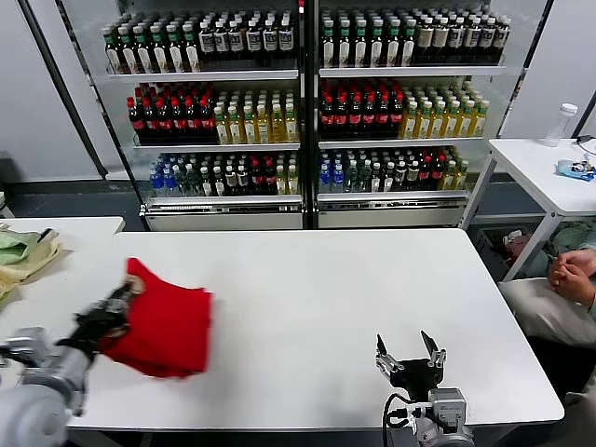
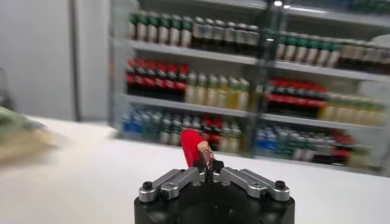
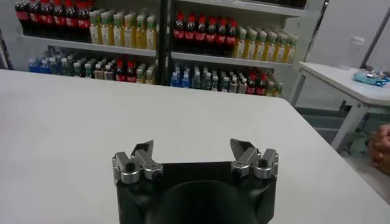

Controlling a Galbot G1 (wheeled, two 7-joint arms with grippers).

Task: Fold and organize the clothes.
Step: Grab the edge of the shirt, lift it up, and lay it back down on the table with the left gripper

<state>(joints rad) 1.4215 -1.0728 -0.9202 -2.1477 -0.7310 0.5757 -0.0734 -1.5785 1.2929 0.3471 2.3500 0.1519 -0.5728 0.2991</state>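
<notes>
At lower left, the left end effector (image 1: 124,296) pinched the folded red T-shirt (image 1: 166,321) by its edge for carrying across the bench (image 1: 326,298), while the right end effector (image 1: 410,358) waited open at lower right.

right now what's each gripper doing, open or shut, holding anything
Left gripper: jaws shut on the red T-shirt, pinching its edge.
Right gripper: jaws open, holding nothing, above the white table near its front edge.

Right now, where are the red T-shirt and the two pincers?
red T-shirt (image 1: 168,326): head view, middle of the cloth.
left pincer (image 1: 126,296): head view, shut fingertips on cloth.
right pincer (image 1: 411,349): head view, between open fingertips.
</notes>
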